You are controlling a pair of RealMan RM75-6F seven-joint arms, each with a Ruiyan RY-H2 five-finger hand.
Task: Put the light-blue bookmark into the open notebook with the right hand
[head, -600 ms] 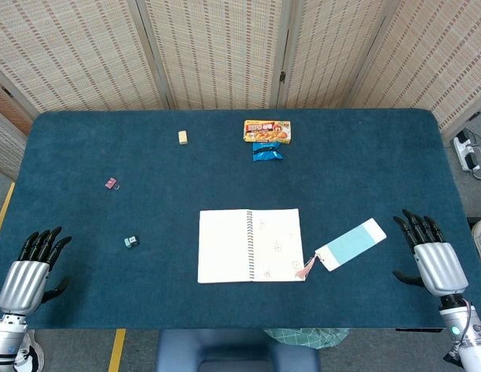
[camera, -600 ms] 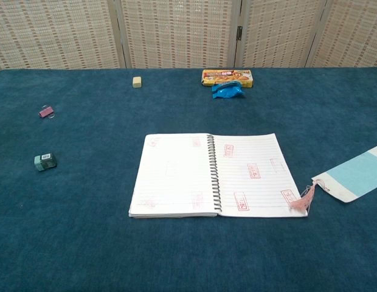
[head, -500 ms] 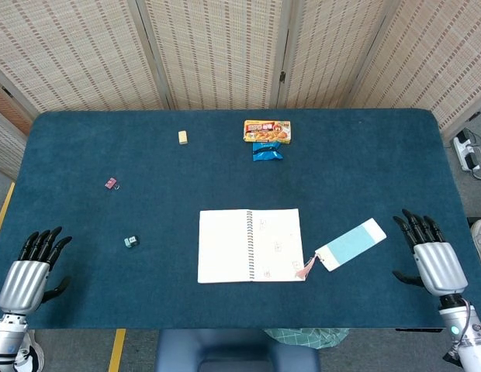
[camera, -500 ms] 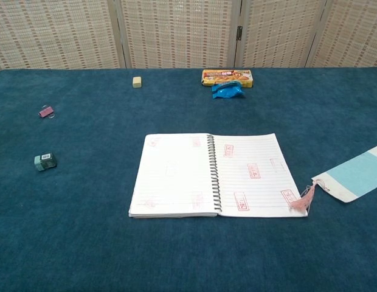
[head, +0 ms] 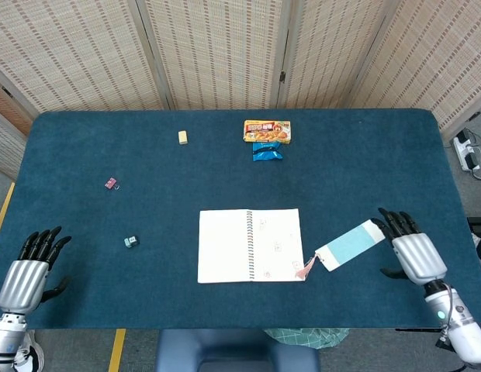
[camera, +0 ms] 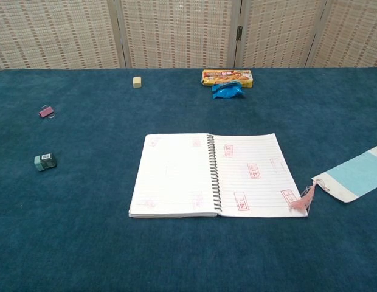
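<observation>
Right hand (head: 411,249), empty w/ fingers spread, hovers just beside the far end of the bookmark (head: 351,244), which lies flat on the table (head: 365,167) right of the open notebook (head: 250,245); best to pinch that end, since flat card resists lifting.

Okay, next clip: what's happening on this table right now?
A two-armed robot is about to pick up the light-blue bookmark with a pink tassel, which lies flat on the dark blue tabletop just right of the open spiral notebook. Its right hand is at the bookmark's far end, fingers spread, holding nothing yet. The left hand hovers open at the table's near left edge.
</observation>
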